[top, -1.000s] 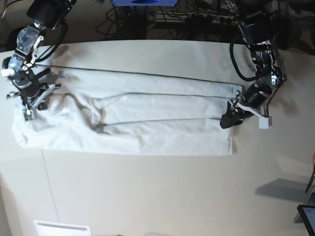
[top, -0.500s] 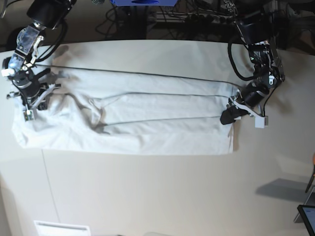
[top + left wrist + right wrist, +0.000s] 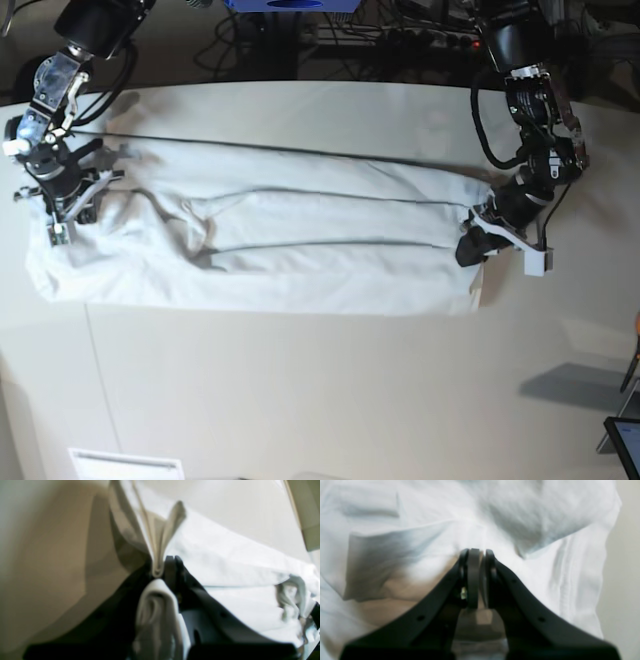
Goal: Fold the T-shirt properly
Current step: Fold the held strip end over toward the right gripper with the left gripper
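The white T-shirt (image 3: pixel 300 240) lies as a long, creased band across the table, folded lengthwise. At its right end my left gripper (image 3: pixel 468 248) is shut on a bunched fold of the fabric. In the left wrist view that fold (image 3: pixel 160 542) stands up out of the black fingertips (image 3: pixel 172 565). At the shirt's left end my right gripper (image 3: pixel 58 222) is shut on the cloth. In the right wrist view its fingers (image 3: pixel 473 562) are closed, with a thin pale strip of shirt (image 3: pixel 395 542) pinched between them.
Cables and dark equipment (image 3: pixel 400 40) crowd the space behind the table's far edge. A white strip (image 3: pixel 125 465) sits at the front left. A dark screen corner (image 3: pixel 625 440) shows at the lower right. Bare tabletop (image 3: pixel 320 400) stretches in front of the shirt.
My left gripper has closed on the shirt's right end and shifted slightly up and right, drawing that edge with it. The right gripper has stayed put.
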Controlling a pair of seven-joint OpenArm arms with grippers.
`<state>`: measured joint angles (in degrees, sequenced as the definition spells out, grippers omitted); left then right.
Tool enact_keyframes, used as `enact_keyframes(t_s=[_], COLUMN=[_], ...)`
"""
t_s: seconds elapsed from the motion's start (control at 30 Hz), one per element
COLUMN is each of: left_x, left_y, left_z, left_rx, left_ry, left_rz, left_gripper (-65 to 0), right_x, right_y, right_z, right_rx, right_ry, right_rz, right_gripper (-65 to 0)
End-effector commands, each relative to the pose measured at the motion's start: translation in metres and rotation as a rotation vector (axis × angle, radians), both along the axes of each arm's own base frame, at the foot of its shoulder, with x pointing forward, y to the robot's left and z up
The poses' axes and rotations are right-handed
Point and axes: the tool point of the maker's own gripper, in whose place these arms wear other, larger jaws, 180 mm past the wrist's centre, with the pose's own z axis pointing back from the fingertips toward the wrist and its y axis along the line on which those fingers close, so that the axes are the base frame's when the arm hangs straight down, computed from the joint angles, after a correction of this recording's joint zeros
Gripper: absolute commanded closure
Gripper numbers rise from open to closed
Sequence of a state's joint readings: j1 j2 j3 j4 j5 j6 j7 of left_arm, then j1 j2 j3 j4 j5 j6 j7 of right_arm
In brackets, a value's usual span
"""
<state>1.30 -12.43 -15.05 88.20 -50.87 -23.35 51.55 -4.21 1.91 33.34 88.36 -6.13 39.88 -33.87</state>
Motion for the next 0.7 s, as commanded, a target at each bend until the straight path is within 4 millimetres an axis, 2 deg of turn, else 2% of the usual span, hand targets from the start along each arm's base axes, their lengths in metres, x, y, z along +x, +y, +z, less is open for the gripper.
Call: enact_keyframes(t_s=[0.0,0.27,0.47,0.67], left_x=[0.010,0.019,0.017,0.009], left_y=[-0.006,-0.077,-0.132,-0.174], left_z=[0.021,0.032,0.034,0.024], left_rx=[0.001,-0.011,-0.019,-0.030], left_ry=[-0.065,-0.057,-0.060,0.006], left_rz=[-0.013,-0.154,-0.302,-0.364], left_gripper=[0.0,0.0,0.0,0.0], right_x=[-0.010,-0.010,-0.010,-0.010], right_y=[-0.009,-0.009,-0.009,-0.009], right_z=[-0.006,-0.006,-0.006,-0.005], right_rx=[-0.044,-0.044,-0.044,-0.044], right_ry=[0.065,0.065,0.065,0.063], right_rz=[-0.003,-0.003,-0.003,-0.003], right_gripper=[-4.6,-4.6,-4.6,-4.6])
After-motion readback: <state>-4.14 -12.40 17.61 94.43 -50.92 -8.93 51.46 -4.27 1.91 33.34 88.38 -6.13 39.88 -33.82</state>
